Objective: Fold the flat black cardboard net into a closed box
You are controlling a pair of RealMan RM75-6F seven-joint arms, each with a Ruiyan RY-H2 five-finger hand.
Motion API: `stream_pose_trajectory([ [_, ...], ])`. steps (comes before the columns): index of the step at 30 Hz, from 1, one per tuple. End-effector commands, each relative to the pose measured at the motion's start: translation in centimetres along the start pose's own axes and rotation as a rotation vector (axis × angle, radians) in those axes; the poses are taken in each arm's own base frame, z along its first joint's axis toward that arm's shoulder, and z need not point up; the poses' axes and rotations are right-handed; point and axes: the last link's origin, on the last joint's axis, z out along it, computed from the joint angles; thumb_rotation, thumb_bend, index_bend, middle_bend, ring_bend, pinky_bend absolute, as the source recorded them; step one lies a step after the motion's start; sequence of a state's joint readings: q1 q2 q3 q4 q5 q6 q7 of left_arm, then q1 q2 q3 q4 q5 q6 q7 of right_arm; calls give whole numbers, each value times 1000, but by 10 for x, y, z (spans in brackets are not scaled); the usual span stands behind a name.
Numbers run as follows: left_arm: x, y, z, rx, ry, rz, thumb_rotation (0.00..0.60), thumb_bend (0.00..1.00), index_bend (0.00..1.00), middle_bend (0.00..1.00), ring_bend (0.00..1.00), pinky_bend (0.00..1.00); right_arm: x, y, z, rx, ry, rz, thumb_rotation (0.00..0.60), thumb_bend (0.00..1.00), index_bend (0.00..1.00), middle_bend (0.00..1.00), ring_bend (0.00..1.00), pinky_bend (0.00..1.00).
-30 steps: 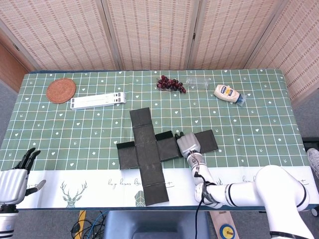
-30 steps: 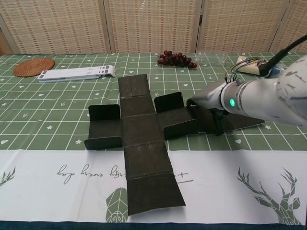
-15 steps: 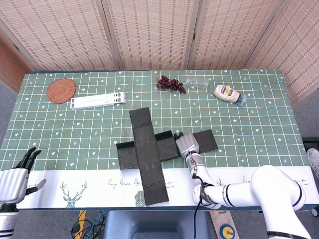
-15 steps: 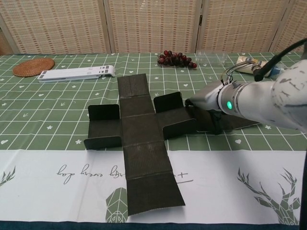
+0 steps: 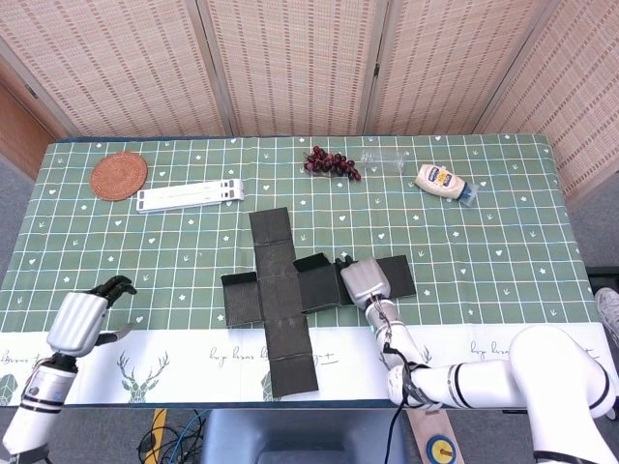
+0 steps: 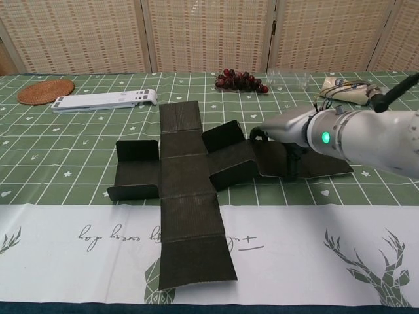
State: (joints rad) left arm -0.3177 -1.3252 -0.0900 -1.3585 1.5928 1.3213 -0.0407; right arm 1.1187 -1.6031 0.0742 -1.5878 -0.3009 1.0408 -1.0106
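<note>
The black cardboard net [image 5: 280, 290] lies flat as a cross at the table's middle, with its short side flaps standing up. In the chest view the net [image 6: 186, 176] has its long arm reaching the front edge. My right hand [image 5: 363, 280] sits on the net's right arm, just right of the raised flap. In the chest view the right hand [image 6: 288, 131] has dark fingers [image 6: 291, 163] curled down onto that panel, gripping it. My left hand [image 5: 82, 314] hovers at the front left, well left of the net, holding nothing, fingers apart. The chest view does not show it.
A woven coaster [image 5: 118, 176] and a white folding stand [image 5: 191, 196] lie at the back left. Grapes [image 5: 332, 162], a clear bottle [image 5: 385, 160] and a mayonnaise bottle [image 5: 443, 181] lie along the back right. Folding screens stand behind the table.
The net has slid left and turned a little with my right hand on its right arm. My left hand has moved right, over the table's front left.
</note>
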Motion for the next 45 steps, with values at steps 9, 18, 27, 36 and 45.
stream_pose_trajectory([
  [9,-52,35,66,-112,-111,27,600,130,189,219,756,974,-9,-1,-3,16,67,-14,600,372,240,356,806,988],
  [18,-59,32,78,-55,-102,31,600,130,76,139,736,973,-15,-2,-8,45,170,-6,600,372,256,368,807,988],
  [27,-65,34,85,-42,-79,1,600,130,79,135,727,972,-17,0,-12,57,212,-3,600,372,260,373,808,988],
  [36,-75,47,99,-61,-62,-41,600,130,79,129,726,972,-15,-2,-15,61,237,2,600,372,261,378,815,988],
  [45,-86,62,108,-86,-64,-78,600,130,80,125,722,972,-13,-3,-17,55,251,7,600,372,262,381,816,988],
])
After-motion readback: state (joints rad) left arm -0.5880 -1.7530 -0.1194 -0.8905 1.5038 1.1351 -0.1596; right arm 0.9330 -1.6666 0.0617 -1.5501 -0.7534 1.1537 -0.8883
